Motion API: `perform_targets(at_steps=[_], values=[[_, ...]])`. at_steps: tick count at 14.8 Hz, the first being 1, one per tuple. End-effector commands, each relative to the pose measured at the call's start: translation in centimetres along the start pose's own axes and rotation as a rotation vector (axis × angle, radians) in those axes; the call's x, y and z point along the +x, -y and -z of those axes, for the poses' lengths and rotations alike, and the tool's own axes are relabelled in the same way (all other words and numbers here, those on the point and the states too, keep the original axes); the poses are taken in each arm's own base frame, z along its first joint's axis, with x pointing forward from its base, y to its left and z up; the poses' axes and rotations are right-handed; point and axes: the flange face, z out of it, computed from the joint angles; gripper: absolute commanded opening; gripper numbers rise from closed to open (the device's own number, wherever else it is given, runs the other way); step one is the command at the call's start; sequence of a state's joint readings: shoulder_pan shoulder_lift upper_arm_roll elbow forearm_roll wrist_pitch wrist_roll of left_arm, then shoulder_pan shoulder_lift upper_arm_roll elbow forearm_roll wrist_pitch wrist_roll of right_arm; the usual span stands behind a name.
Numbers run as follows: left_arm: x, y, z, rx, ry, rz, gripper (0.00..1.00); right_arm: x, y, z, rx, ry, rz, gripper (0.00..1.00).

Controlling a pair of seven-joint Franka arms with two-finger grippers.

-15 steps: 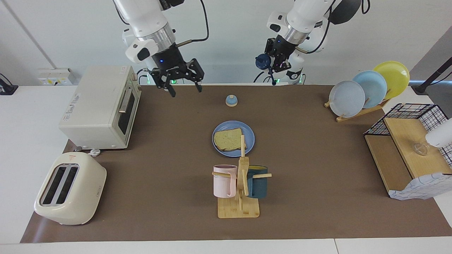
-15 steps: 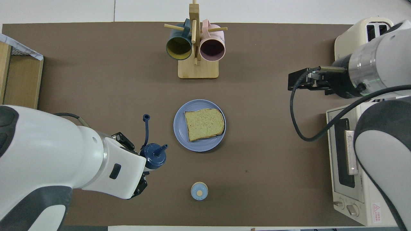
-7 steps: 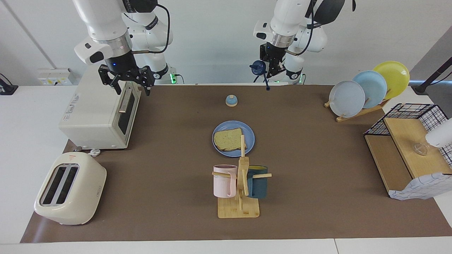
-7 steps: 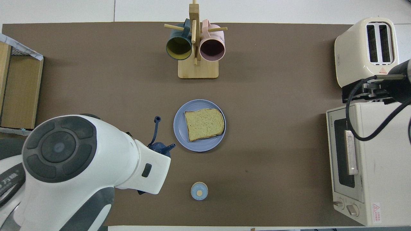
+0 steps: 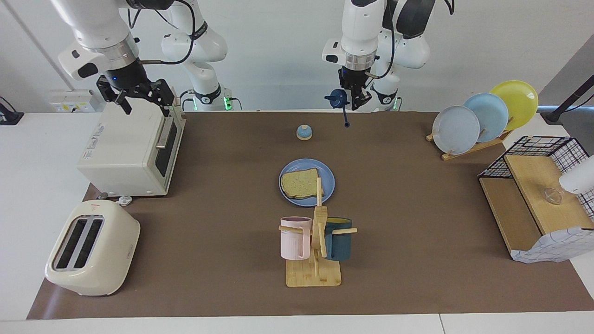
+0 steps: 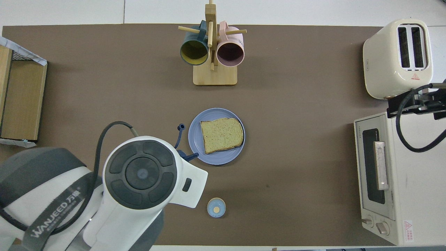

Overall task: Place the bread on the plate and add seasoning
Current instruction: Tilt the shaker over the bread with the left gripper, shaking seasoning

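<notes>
The bread (image 5: 300, 184) lies flat on the round blue plate (image 5: 328, 184) in the middle of the table, also seen from overhead as bread (image 6: 222, 135) on plate (image 6: 195, 139). My left gripper (image 5: 353, 99) hangs in the air over the table's edge at the robots' end, beside the bell, shut on the seasoning (image 5: 337, 99). The bottle is tipped sideways, its flip lid dangling open on its strap. From overhead only the navy spout of the seasoning (image 6: 187, 156) shows beside the plate's rim; the arm covers the gripper. My right gripper (image 5: 147, 107) hovers open and empty over the toaster oven.
A white toaster oven (image 5: 125, 148) and a cream toaster (image 5: 93, 248) stand at the right arm's end. A mug rack (image 5: 315, 241) stands just past the plate, a small bell (image 5: 304, 132) nearer the robots. A plate rack (image 5: 482, 116) and wire shelf (image 5: 533, 185) fill the left arm's end.
My right arm has pulled away from the table's middle to above the toaster oven, still open. My left arm has swung the seasoning closer to the plate and turned more upright.
</notes>
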State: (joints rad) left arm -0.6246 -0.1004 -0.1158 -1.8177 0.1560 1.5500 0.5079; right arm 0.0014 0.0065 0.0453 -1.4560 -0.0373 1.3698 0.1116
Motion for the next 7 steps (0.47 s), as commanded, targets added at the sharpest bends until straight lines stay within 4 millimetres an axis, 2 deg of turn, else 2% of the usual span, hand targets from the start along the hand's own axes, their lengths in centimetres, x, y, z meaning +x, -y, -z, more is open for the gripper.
perform_targets(at_steps=[1,3,4,7], values=[[3.4,-0.1,0.0,0.059,0.093,-0.002,0.3,-1.0,-1.2,-0.7,-0.009,0.004,0.02,1.0],[6.0,-1.7,-1.1,0.105,0.163,-0.022,0.3,-1.3,-1.8,-1.4,-0.018,0.03,0.01,1.0],[6.7,-2.0,-1.7,0.125,0.191,-0.023,0.3,-1.3,-2.5,-1.3,-0.018,0.026,-0.001,1.0],[9.0,-4.5,-3.7,0.2,0.285,-0.058,0.3,-0.5,-2.9,-1.2,-0.015,-0.025,-0.007,1.0]])
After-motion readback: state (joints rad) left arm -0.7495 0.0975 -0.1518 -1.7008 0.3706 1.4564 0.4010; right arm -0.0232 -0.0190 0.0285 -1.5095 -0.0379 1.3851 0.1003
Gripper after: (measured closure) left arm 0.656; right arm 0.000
